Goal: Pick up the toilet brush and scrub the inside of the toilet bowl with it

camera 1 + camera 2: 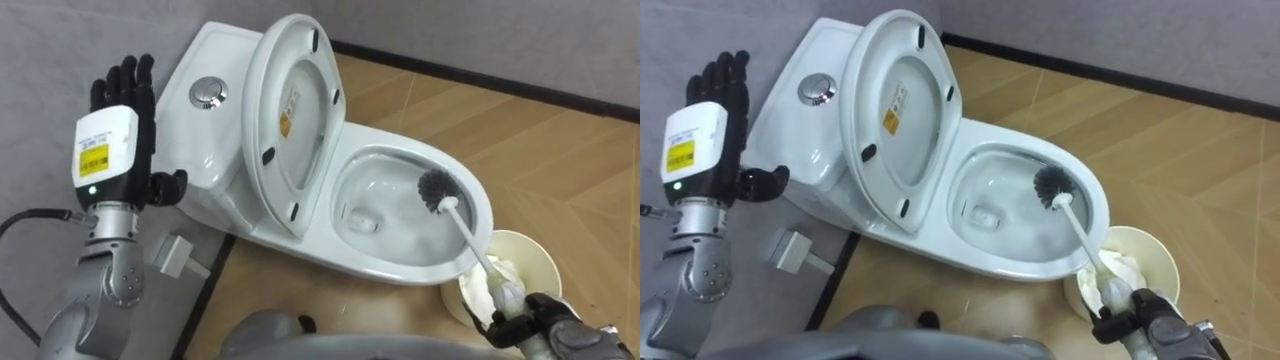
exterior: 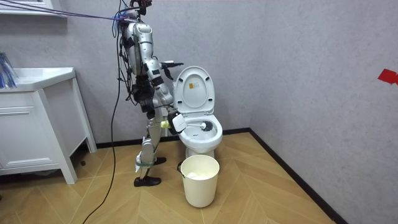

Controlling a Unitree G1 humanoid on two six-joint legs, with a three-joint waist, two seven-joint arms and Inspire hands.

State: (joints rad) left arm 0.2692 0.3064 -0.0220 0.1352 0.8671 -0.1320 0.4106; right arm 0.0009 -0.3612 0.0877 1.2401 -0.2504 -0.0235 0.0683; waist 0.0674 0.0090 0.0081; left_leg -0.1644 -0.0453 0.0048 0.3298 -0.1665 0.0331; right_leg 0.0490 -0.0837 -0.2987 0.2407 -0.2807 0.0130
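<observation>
The white toilet (image 1: 478,212) stands with its lid (image 1: 290,110) and seat raised against the tank (image 1: 205,135). A toilet brush with a dark bristle head (image 1: 437,190) reaches down into the bowl, the head near the bowl's right inner wall. Its white handle (image 1: 478,250) slants over the rim to the lower right, where my right hand (image 1: 540,318) is shut on it. My left hand (image 1: 118,125) is raised at the left beside the tank, fingers straight and open, holding nothing. In the room view I stand upright at the toilet's (image 2: 199,118) left side.
A white waste bin (image 1: 540,262) with crumpled paper inside stands on the wooden floor just right of the bowl, under the brush handle. A small white box (image 1: 175,255) is mounted on the wall beside the toilet. A white cabinet (image 2: 37,118) stands at the room view's left.
</observation>
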